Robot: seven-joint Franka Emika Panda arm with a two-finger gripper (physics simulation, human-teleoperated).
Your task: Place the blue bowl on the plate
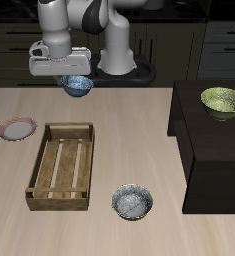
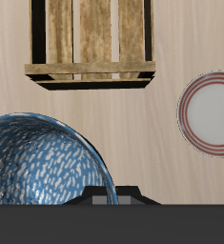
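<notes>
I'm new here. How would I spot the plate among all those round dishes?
Find the wooden crate in the middle of the table. The plate lies on the tabletop beside it, apart from it, away from the dark cabinet. It is the only flat dish, pale with a pinkish-red rim.

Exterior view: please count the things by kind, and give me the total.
Bowls: 3 (blue bowl in the gripper, grey-white bowl, yellow-green bowl)
Plates: 1 (plate)
Wooden crates: 1 (wooden crate)
Total: 5
</notes>
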